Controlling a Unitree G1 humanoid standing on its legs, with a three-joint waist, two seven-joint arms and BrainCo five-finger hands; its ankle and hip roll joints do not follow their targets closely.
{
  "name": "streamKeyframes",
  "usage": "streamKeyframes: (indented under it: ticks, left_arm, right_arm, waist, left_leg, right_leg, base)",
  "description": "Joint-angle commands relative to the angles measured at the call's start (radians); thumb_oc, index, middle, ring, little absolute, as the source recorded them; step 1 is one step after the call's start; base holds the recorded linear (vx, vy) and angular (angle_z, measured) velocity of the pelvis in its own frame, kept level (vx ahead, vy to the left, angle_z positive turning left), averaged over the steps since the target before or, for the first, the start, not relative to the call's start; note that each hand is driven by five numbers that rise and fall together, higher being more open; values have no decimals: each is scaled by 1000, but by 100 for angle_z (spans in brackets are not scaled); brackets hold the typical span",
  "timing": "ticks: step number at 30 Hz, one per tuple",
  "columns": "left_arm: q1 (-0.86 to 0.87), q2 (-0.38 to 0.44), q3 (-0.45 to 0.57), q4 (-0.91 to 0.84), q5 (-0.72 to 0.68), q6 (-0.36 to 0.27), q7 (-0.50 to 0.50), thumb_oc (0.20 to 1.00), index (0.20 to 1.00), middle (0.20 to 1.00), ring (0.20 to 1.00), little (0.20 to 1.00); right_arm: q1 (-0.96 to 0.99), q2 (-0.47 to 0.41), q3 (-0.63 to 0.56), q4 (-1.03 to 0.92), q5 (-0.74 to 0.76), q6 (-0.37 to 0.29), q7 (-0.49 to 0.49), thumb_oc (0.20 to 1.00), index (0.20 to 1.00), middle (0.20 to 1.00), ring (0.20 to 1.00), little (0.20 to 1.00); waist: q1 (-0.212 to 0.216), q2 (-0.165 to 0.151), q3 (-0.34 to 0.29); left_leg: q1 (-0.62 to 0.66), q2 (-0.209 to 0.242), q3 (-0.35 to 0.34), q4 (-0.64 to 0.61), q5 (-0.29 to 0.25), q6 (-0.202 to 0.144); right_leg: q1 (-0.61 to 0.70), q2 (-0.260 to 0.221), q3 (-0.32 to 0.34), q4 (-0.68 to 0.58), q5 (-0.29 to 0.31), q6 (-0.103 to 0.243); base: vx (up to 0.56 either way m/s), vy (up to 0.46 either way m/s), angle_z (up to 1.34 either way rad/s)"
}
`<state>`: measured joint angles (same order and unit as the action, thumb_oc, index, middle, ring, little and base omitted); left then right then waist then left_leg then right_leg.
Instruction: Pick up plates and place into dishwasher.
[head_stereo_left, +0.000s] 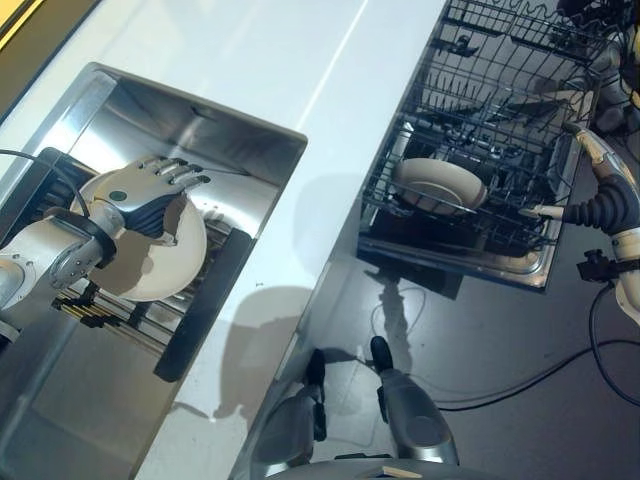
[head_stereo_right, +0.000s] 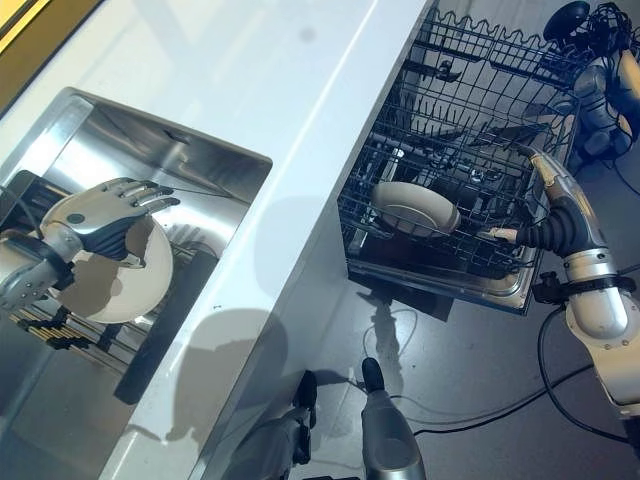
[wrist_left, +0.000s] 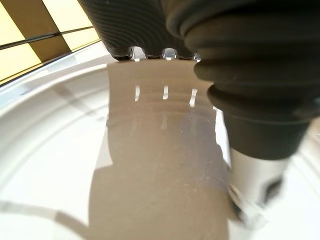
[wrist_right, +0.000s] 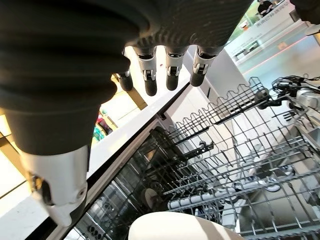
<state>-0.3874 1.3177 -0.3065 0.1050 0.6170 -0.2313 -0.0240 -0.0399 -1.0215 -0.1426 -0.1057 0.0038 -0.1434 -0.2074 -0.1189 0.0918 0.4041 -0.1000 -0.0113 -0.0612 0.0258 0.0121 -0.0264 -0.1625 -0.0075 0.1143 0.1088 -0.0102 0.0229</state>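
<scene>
A white plate (head_stereo_left: 160, 265) lies face up on a black rack (head_stereo_left: 195, 315) inside the steel sink (head_stereo_left: 230, 140). My left hand (head_stereo_left: 140, 195) lies against its face, fingers straight and reaching past the rim. In the left wrist view the thumb (wrist_left: 252, 175) rests on the plate (wrist_left: 75, 165). A second white plate (head_stereo_right: 410, 208) stands in the dishwasher's lower rack (head_stereo_right: 430, 268). My right hand (head_stereo_right: 552, 232) hovers just right of it, open and holding nothing; its fingers (wrist_right: 150, 75) are straight beside the plate (wrist_right: 170, 227).
A white countertop (head_stereo_left: 330, 160) separates the sink from the open dishwasher. The wire rack (head_stereo_left: 520, 40) is pulled out. Dark floor (head_stereo_left: 520, 330) lies in front of the dishwasher.
</scene>
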Motion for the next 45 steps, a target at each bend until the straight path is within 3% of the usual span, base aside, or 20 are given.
streamKeyframes:
  ticks: [1, 22, 27, 34, 38, 45]
  left_arm:
    - [1, 44, -3, 50, 15, 29, -7, 200, 200, 200, 200, 200]
    - [142, 4, 143, 37, 26, -11, 30, 200, 200, 200, 200, 200]
    - [178, -8, 199, 79, 81, 73, 227, 200, 200, 200, 200, 200]
    - [300, -85, 364, 102, 153, 88, 526, 200, 200, 200, 200, 200]
    - [341, -122, 420, 94, 174, 83, 590, 200, 200, 200, 200, 200]
    - [398, -155, 503, 29, 159, 80, 609, 200, 200, 200, 200, 200]
  right_arm:
    - [-26, -57, -29, -22, 31, -10, -31, 1000, 1000, 1000, 1000, 1000]
    - [24, -22, -70, -39, 22, -6, -8, 1000, 1000, 1000, 1000, 1000]
    - [46, -11, -78, -35, 24, -25, -1, 1000, 1000, 1000, 1000, 1000]
    - [94, 39, -108, -44, -6, -35, 20, 1000, 1000, 1000, 1000, 1000]
    - [104, 59, -107, -48, -16, -31, 32, 1000, 1000, 1000, 1000, 1000]
    - [133, 89, -119, -77, -18, -19, 54, 1000, 1000, 1000, 1000, 1000]
  waist:
    - [17, -36, -48]
    - [43, -39, -86]
    - [49, -44, -117]
    - [71, -51, -178]
    - [80, -55, -216]
    - [91, -59, -266]
  left_leg:
    - [-99, -33, 4, 85, 1, 27]
    - [-49, -29, -11, 56, -1, 21]
    - [-13, -28, -9, 34, -4, 19]
    - [31, -24, -16, 7, -6, 15]
    - [54, -22, -21, -4, -9, 11]
    - [82, -15, -30, -29, 4, 3]
  right_leg:
    - [-49, -69, -16, 49, 17, 83]
    - [4, -70, -54, 24, 3, 78]
    - [39, -70, -62, 5, -3, 80]
    - [78, -66, -78, -4, -18, 77]
    - [97, -63, -86, -4, -28, 76]
    - [122, -53, -97, -8, -30, 75]
  base:
    - [-7, -26, 6]
    - [9, -15, 5]
    - [25, -5, 1]
    - [43, -12, 7]
    - [61, -19, 10]
    - [28, -20, 9]
